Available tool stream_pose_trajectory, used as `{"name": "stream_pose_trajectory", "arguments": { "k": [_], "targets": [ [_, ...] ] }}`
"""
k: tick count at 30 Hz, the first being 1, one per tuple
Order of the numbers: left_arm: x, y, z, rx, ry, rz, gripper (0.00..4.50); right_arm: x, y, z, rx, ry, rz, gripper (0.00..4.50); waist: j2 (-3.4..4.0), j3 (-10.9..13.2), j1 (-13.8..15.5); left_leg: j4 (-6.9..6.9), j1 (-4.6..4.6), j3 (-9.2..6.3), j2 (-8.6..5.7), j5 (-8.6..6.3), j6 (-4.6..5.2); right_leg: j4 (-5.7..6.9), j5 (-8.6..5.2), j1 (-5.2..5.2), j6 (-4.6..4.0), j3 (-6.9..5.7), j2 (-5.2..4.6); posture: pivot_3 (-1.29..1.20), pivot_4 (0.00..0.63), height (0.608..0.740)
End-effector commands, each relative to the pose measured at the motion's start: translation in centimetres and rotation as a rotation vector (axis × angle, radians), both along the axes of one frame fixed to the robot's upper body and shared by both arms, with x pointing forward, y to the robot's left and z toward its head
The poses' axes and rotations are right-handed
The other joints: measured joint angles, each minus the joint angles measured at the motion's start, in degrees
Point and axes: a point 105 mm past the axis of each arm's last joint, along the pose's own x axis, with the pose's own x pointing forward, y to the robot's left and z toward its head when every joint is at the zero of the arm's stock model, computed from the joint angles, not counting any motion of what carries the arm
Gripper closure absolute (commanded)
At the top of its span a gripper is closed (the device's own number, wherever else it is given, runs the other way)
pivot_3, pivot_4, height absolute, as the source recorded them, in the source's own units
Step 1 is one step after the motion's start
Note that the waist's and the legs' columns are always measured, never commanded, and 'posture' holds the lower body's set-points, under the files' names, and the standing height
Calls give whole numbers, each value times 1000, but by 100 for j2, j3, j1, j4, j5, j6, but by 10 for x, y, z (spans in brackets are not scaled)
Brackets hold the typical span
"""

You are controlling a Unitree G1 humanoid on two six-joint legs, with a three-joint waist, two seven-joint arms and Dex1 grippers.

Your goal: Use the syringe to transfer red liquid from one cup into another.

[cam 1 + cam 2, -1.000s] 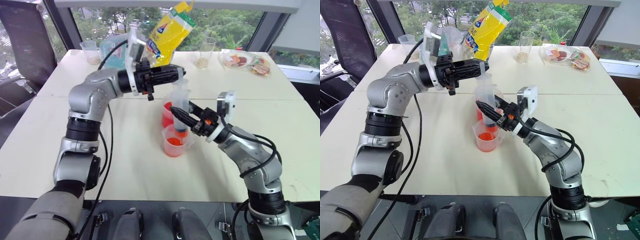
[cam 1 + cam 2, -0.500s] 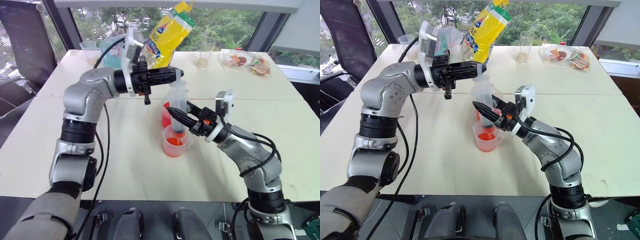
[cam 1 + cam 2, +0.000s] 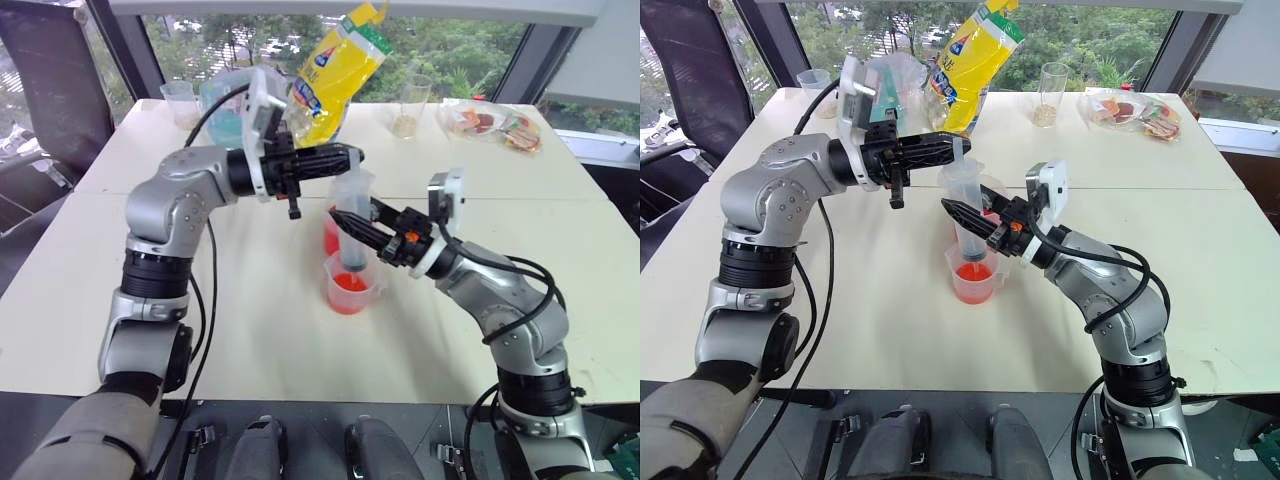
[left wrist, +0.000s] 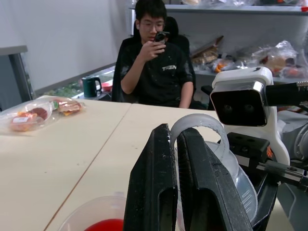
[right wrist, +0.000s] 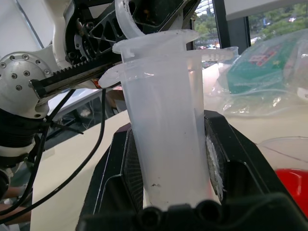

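Syringe (image 3: 966, 215), you'll see, stands clamped in the right gripper (image 3: 958, 212) over the smaller cup (image 3: 974, 281), left gripper (image 3: 958, 148) seemingly pinching its plunger ring (image 4: 196, 126).

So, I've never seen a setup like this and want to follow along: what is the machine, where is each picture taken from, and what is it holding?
It is a humanoid robot with two arms, each ending in a two-fingered gripper. Two pictures come from cameras in its head, looking down over a pale table. The other two come from cameras on its wrists, looking along the fingers.

The right gripper clamps the barrel of the syringe, held upright over the smaller cup. The left gripper pinches the plunger's ring on top. The larger cup of red liquid stands just behind. A yellow bag and other cups sit farther back; a person sits opposite.
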Motion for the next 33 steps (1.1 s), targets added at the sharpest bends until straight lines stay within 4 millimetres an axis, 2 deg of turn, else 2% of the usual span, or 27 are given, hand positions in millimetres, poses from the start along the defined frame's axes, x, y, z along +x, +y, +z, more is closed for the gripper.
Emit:
{"name": "stream_pose_trajectory", "arguments": {
  "k": [1,5,8,11,12,19,24,26,29,30,33],
  "targets": [
    [-18,-28,-26,92,56,-132,4462,-10,-4,53,100,-192,-3,3139,0,0,-1,0,0,0,0,0,0,0,0,0,0,0,0,0,150,740],
    [-13,-19,-14,65,62,-105,3198,-11,0,44,101,-149,13,3139,0,0,-11,0,0,0,0,0,0,0,0,0,0,0,0,0,150,740],
    [-7,-4,-2,50,30,-45,1625,-12,3,35,98,-110,26,3139,0,0,-20,-1,1,0,1,0,0,1,0,0,0,1,1,0,150,740],
    [-3,12,6,43,13,5,336,-11,4,30,98,-88,29,3139,0,0,-12,-1,1,0,1,0,0,1,0,0,0,0,0,0,150,740],
    [-1,20,9,40,9,26,79,-11,3,28,97,-83,27,3139,0,0,-10,0,1,0,1,0,0,0,0,0,0,0,0,0,150,740],
    [0,53,16,35,-6,129,79,-6,-3,29,95,-76,4,3139,0,0,-10,-1,1,0,0,0,0,-1,0,0,0,-1,-2,0,150,740],
    [-3,64,6,43,22,171,79,7,-20,57,162,-63,-63,3139,0,0,-20,-1,1,0,2,0,0,1,0,0,0,0,-3,0,150,740],
    [-6,65,-4,60,39,177,79,24,-38,72,193,-14,-160,3139,0,0,-15,0,2,1,1,0,0,2,0,0,0,0,-6,0,150,740],
    [-9,62,-15,71,52,176,79,53,-71,73,145,161,-323,3139,0,0,10,0,2,1,1,0,0,2,0,1,0,1,-11,0,150,740],
    [-10,61,-17,72,54,173,79,59,-81,70,118,235,-360,3139,0,0,23,0,1,-1,1,0,0,0,0,2,0,-2,-12,0,150,740],
    [-13,57,-22,69,60,166,79,73,-113,42,-61,475,-487,3139,0,0,35,-2,-3,-1,-1,-3,5,-10,0,3,-1,-2,-16,0,150,740]
  ]
}}
